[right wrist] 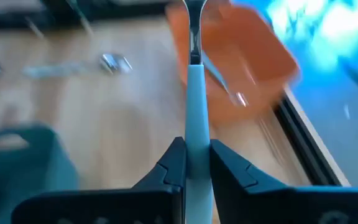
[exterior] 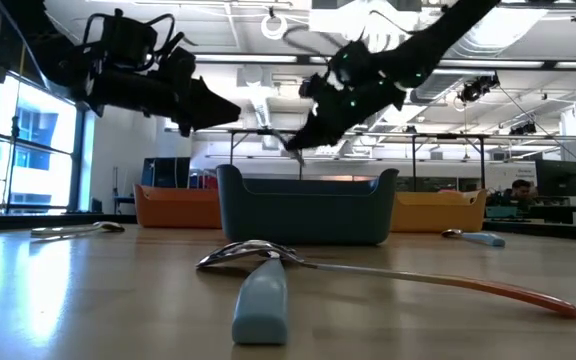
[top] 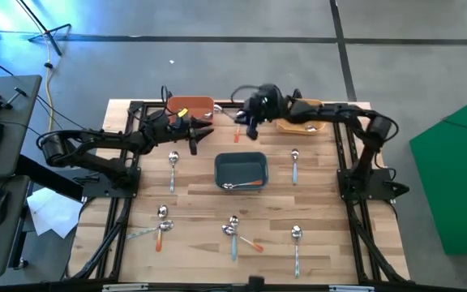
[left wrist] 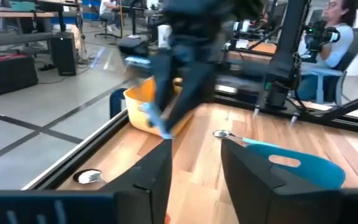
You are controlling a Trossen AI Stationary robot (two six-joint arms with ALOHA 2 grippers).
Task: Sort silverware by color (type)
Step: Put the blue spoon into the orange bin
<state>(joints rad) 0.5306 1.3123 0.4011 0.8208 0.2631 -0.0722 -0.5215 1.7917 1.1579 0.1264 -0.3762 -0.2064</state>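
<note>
Right claw point(right wrist: 196, 163) is clamped on the light blue handle of a spoon point(right wrist: 195, 93), which projects forward from between the fingers with its metal bowl at the far end; in the high view this claw point(top: 244, 122) hangs above the far middle of the counter point(top: 193, 199), between the orange bin point(top: 191, 106) and the yellow bin point(top: 302, 118), just beyond the dark blue bin point(top: 241, 170). The low view shows it raised well clear of the counter, above the dark blue bin's rim. Left claw point(top: 203, 130) hovers near the orange bin, at the far left of the counter, its fingers point(left wrist: 151, 180) standing narrowly apart with nothing between them. Inside the dark blue bin lies one orange-handled spoon point(top: 244, 184). Remaining silverware is scattered on the counter: a blue-handled spoon left of the bin point(top: 173, 165), another right of it point(top: 295, 162), a crossed pair at the near left point(top: 160, 227), a cluster of spoons at the near middle point(top: 238, 234) and a single spoon at the near right point(top: 296, 245). The yellow bin holds at least one utensil; its colour cannot be determined. In the left wrist view a seated person point(left wrist: 334, 46) is visible in the room beyond the counter.
</note>
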